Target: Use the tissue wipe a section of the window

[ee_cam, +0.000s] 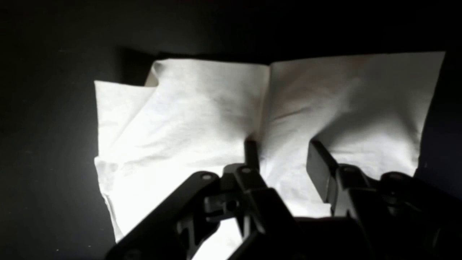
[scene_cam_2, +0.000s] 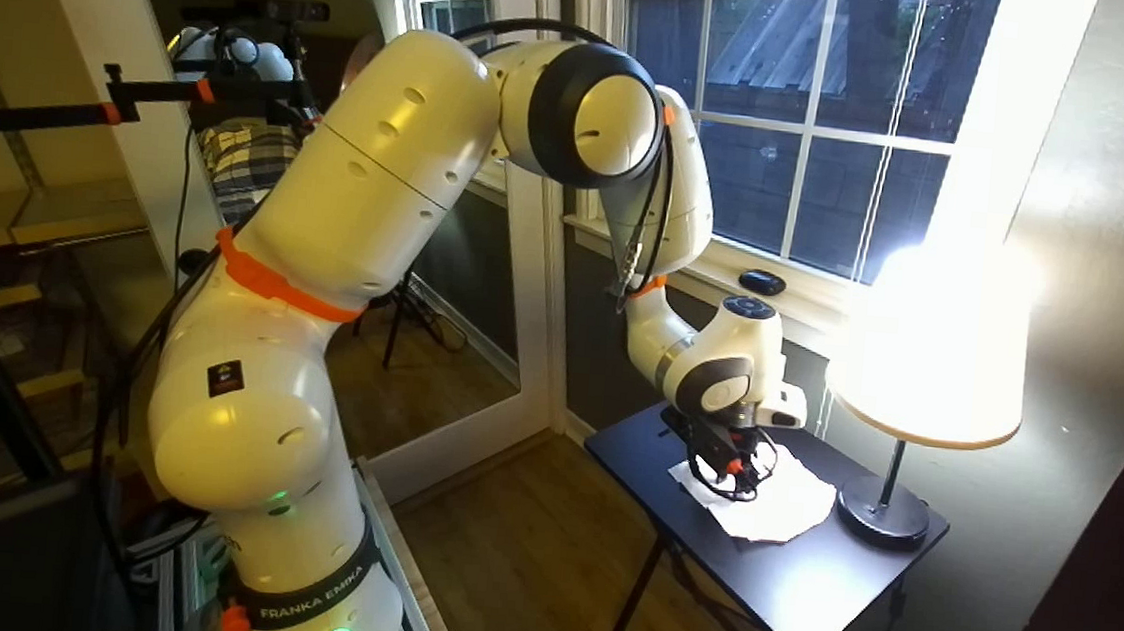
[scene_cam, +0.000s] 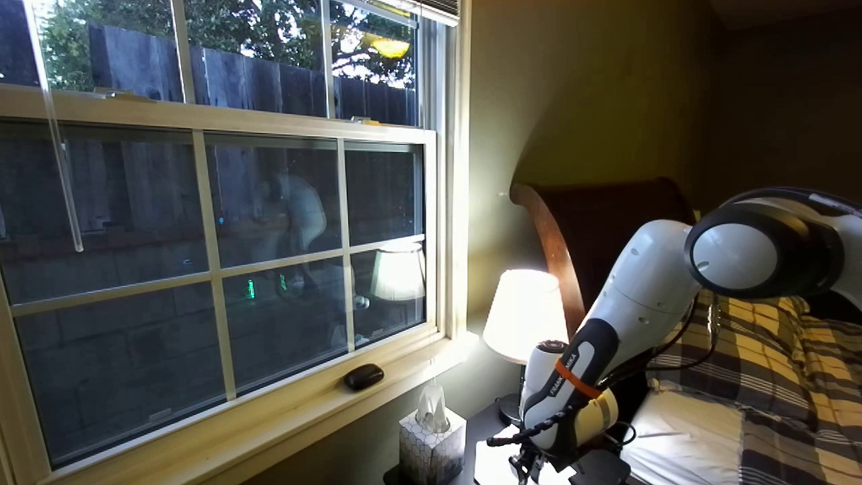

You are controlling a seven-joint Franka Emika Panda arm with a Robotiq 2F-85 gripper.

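The tissue (ee_cam: pixel 202 126) is laid out on the tabletop (scene_cam_2: pixel 786 586) beneath the claw (ee_cam: pixel 283 153), which is held spread astride a crease (ee_cam: pixel 265 104). Whether the paper is touched cannot be told. For a sure grasp, the claw should be lowered gently, better centred on the crease, and closed slowly, with enough loose paper left for the window (scene_cam: pixel 276 202) to be wiped.
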